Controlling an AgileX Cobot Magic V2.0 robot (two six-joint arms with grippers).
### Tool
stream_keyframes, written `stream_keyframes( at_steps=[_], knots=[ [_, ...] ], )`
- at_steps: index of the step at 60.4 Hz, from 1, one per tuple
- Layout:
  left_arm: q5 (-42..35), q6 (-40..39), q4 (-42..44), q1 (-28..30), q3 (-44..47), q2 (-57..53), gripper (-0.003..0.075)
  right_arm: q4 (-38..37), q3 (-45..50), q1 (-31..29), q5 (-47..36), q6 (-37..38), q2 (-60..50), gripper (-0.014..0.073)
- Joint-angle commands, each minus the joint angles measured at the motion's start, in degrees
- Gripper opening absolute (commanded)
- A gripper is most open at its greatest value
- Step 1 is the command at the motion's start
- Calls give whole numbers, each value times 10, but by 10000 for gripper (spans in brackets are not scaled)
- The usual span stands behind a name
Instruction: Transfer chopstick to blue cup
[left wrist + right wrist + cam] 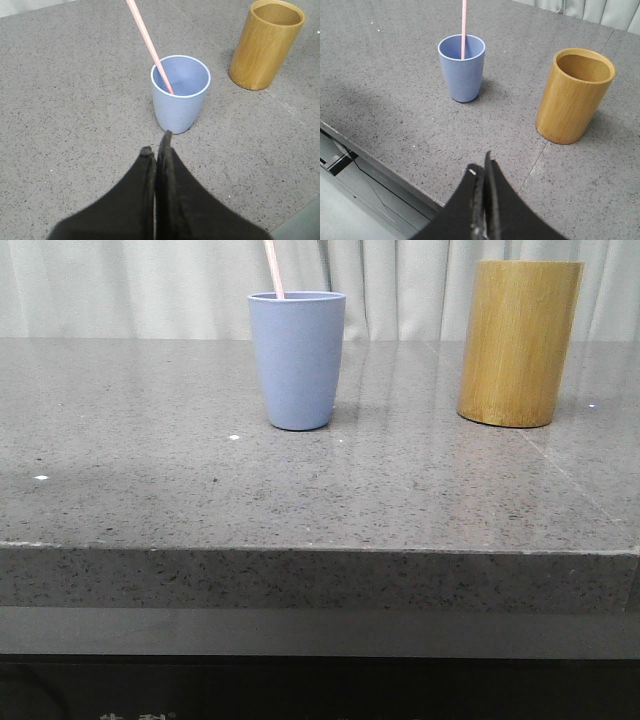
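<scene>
The blue cup (297, 360) stands upright on the grey stone table (320, 480), left of centre. A pale pink chopstick (273, 268) stands in it, leaning left. The cup (180, 93) and chopstick (148, 45) show in the left wrist view, just beyond my left gripper (157, 142), which is shut and empty above the table. In the right wrist view the cup (461, 67) with the chopstick (464, 27) stands far beyond my right gripper (482, 167), shut and empty near the table's front edge. Neither gripper shows in the front view.
A taller yellow-brown bamboo cylinder (519, 342) stands right of the cup; its inside looks empty in the right wrist view (575, 95) and the left wrist view (266, 42). The table's front edge (320, 550) runs across the front view. White curtains hang behind.
</scene>
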Motion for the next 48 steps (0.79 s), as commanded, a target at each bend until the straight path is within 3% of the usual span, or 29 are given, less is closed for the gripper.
stream_keyframes(
  at_steps=[1, 18, 25, 36, 48],
  knots=[
    [-45, -4, -8, -5, -15, -9, -19, 2, -12, -4, -44, -3, 1, -67],
    [-45, -4, -10, -5, -12, -10, -19, 2, -12, -4, -44, -3, 1, -67],
    [-78, -4, -13, 6, 27, -39, -19, 3, -12, -4, -44, -3, 1, -67],
    [-234, -4, -4, 79, 153, -144, -19, 3, -12, -4, -44, -3, 1, -67],
    [-316, -4, -4, 179, 284, -282, -19, 3, -12, -4, -44, -3, 1, -67]
  ],
)
